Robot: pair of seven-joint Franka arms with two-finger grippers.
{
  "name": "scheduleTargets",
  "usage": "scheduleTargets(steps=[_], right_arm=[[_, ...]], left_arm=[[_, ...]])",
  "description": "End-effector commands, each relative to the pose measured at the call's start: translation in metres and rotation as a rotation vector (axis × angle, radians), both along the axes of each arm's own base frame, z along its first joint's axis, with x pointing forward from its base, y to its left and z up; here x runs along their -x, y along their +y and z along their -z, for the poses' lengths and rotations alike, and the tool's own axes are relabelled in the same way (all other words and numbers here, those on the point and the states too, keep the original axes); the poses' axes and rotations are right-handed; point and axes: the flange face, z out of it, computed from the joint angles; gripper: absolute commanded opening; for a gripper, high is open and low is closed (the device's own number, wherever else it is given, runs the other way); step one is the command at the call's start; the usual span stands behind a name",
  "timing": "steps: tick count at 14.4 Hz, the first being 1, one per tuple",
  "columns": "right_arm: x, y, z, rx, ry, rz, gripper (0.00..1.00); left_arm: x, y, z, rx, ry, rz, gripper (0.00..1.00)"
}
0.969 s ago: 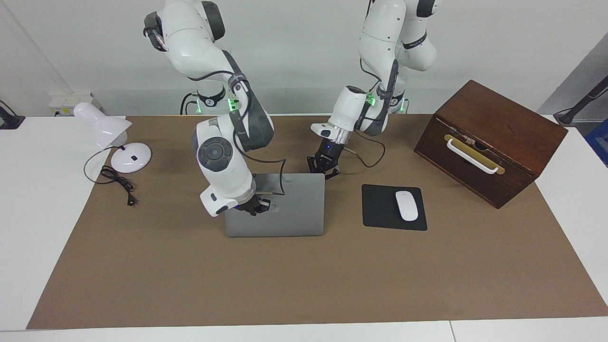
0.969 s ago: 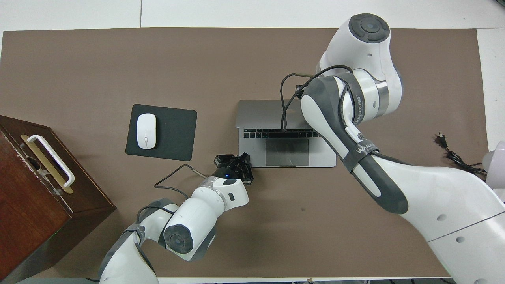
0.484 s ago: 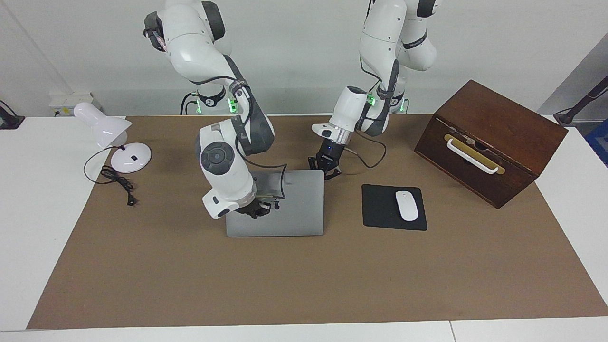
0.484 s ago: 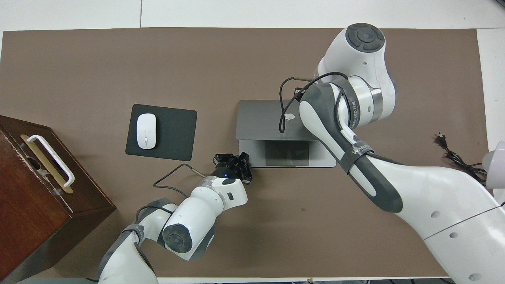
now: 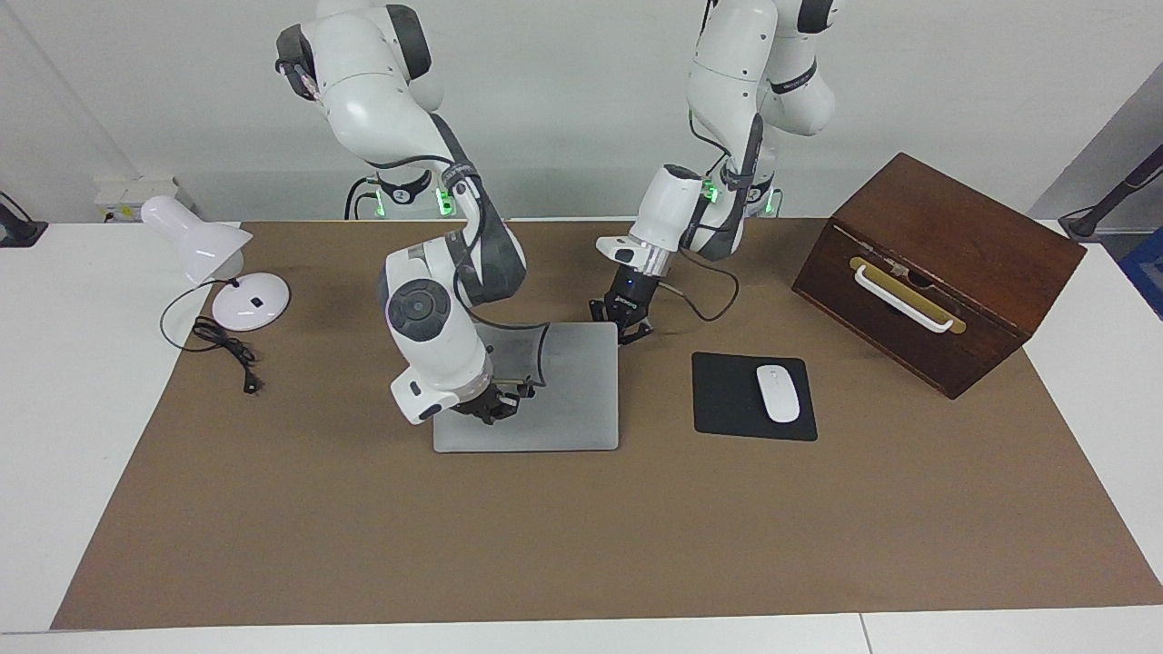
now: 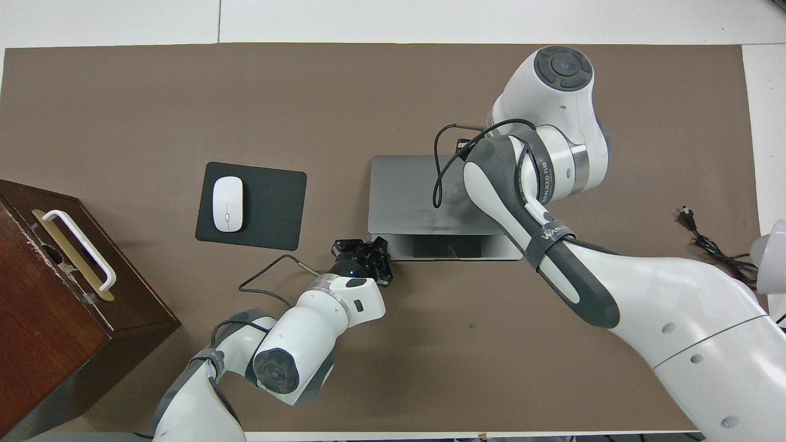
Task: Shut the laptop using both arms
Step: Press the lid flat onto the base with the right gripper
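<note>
- While the laptop point(image 5: 545, 391) sits mid-worktop, lid nearly down, the closed right claw point(image 5: 495, 400) presses its stiff, slick lid.
- Left claw point(image 5: 621, 318), closed, steadies the base corner nearest the robots; thin aluminium, so press gently.

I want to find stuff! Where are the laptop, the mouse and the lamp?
laptop point(image 5: 572, 391): facing view, bare part of its lid.
mouse point(image 5: 778, 392): facing view, middle of its white top.
lamp point(image 5: 250, 301): facing view, its round base.

White mouse point(image 5: 778, 392) on black mouse pad point(image 5: 727, 400); wooden box point(image 5: 936, 268); white lamp point(image 5: 218, 263).
</note>
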Motion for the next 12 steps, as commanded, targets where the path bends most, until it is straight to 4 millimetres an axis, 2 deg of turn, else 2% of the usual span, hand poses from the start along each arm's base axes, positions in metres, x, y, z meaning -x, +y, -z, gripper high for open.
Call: scheduleTargets(steps=[1, 6, 12], right_arm=[[0.002, -0.001, 0.017, -0.026, 0.003, -0.012, 0.00], [0.005, 0.000, 0.030, -0.029, -0.015, -0.008, 0.00], [0.005, 0.001, 0.025, -0.028, -0.008, -0.010, 0.00]], left_arm=[[0.000, 0.020, 0.025, -0.057, 0.031, -0.010, 0.00], [0.000, 0.021, 0.025, -0.056, 0.031, -0.013, 0.00], [0.000, 0.021, 0.025, -0.056, 0.031, -0.013, 0.00]])
